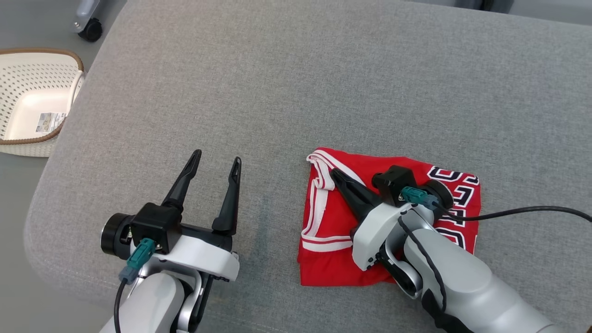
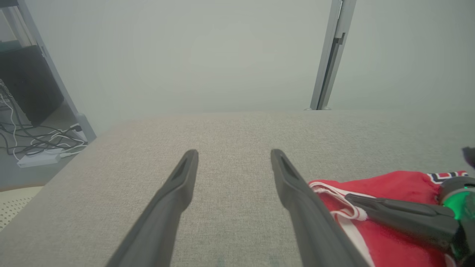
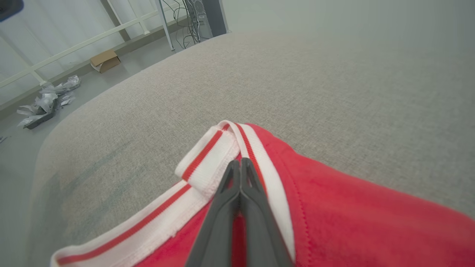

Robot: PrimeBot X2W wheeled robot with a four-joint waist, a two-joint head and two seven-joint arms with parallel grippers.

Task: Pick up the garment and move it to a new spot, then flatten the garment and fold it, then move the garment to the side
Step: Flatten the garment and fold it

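Note:
The garment (image 1: pixel 330 261) is a red jersey with white-and-red trim and black-and-white lettering, lying folded into a compact rectangle on the grey cushion (image 1: pixel 323 69), right of centre near the front edge. My right gripper (image 1: pixel 334 171) lies over it, shut, its tips together at the white trim near the folded collar corner (image 3: pixel 207 159); no fabric shows pinched between them. In the right wrist view the right gripper (image 3: pixel 239 162) rests on the garment (image 3: pixel 352 222). My left gripper (image 1: pixel 217 157) stands open over bare cushion left of the garment (image 2: pixel 393 183), holding nothing.
A cream perforated basket (image 1: pixel 27 141) sits on the floor off the cushion's left edge. A dark caster wheel (image 1: pixel 90 30) stands at the far left. A black cable (image 1: pixel 532 212) trails from my right wrist. Floor cables (image 2: pixel 41 144) lie beyond the cushion's corner.

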